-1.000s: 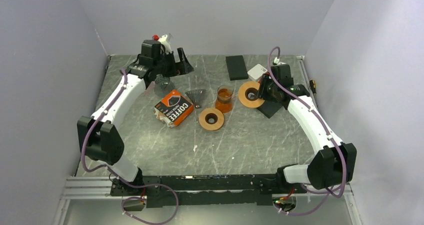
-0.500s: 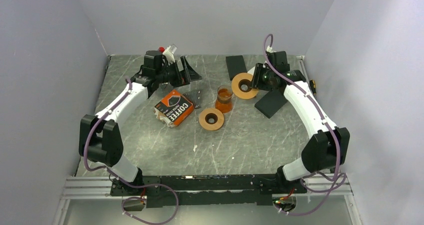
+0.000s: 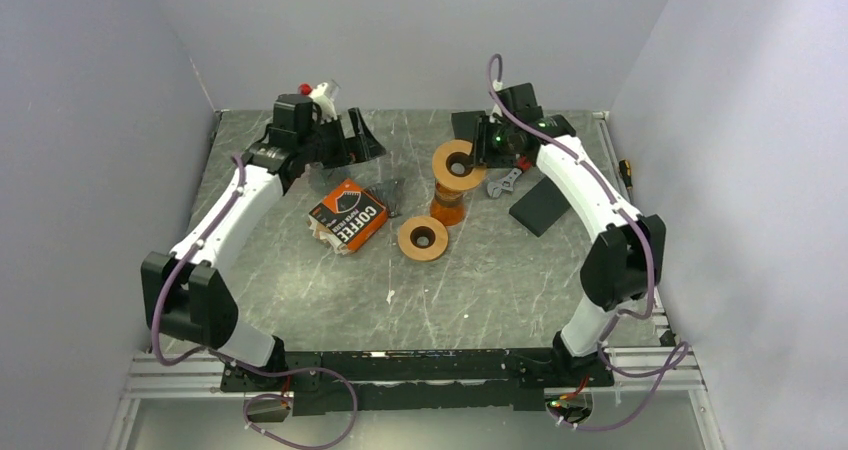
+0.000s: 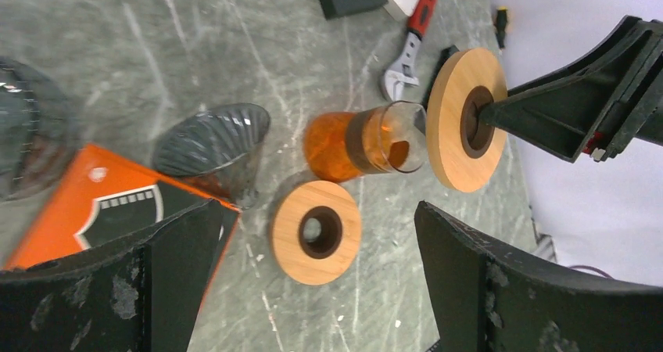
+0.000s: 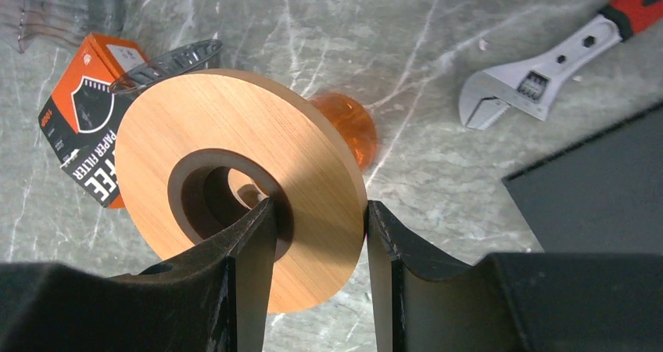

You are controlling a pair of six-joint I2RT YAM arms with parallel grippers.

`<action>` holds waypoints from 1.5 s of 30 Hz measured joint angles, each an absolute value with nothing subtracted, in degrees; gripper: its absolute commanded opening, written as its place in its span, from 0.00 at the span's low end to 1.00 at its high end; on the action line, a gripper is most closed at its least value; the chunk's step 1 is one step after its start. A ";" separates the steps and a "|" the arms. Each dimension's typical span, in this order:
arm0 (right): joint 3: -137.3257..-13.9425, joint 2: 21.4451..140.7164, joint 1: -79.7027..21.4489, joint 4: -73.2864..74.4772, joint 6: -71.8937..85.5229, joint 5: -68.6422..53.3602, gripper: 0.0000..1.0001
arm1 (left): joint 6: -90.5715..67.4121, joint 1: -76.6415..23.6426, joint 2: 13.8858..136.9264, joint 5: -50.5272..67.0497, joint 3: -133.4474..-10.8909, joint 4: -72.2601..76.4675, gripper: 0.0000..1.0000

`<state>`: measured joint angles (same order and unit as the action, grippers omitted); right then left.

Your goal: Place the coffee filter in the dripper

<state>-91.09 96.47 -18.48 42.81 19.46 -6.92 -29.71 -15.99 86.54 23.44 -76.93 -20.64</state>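
The orange-and-black coffee filter box (image 3: 347, 215) lies left of centre; no loose filter shows. A grey ribbed glass dripper (image 3: 391, 196) lies beside it, also in the left wrist view as the dripper (image 4: 213, 147) next to the box (image 4: 94, 211). My right gripper (image 3: 478, 150) is shut on a wooden ring (image 3: 459, 164), one finger in its hole and one on its rim, as the right gripper (image 5: 320, 211) on the ring (image 5: 234, 172). It hangs over the orange glass (image 3: 447, 208). My left gripper (image 3: 360, 140) is open and holds nothing at the back left, seen as the left gripper (image 4: 317, 207).
A second wooden ring (image 3: 423, 238) lies flat in front of the orange glass. A wrench (image 3: 503, 183), a black pad (image 3: 541, 206) and a black box (image 3: 468, 125) lie to the right. Another ribbed glass piece (image 4: 27, 141) sits left of the filter box.
My right arm swung the held wooden ring left, over the orange glass, uncovering the wrench. My left gripper shifted slightly and stayed open.
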 measured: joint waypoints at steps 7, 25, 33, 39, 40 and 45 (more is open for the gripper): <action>-97.08 102.59 -21.61 44.27 19.40 -7.66 0.18 | -27.77 -13.63 82.41 19.29 -76.79 -22.13 0.99; -97.67 105.60 -22.11 46.28 18.39 -4.73 0.20 | -28.80 -13.45 85.60 19.90 -75.70 -24.03 1.00; -96.44 106.96 -22.13 46.28 18.46 -3.40 0.21 | -29.61 -13.45 86.11 20.69 -75.70 -24.73 0.99; -96.36 106.96 -22.13 46.19 18.59 -2.96 0.34 | -29.71 -13.45 86.50 21.63 -75.70 -24.75 0.98; -96.29 106.96 -22.11 46.11 18.59 -2.96 0.37 | -29.74 -13.45 86.61 21.80 -75.70 -24.75 0.98; -95.61 106.87 -22.13 45.34 18.61 -3.03 0.53 | -29.87 -13.45 87.33 22.72 -75.70 -24.77 0.97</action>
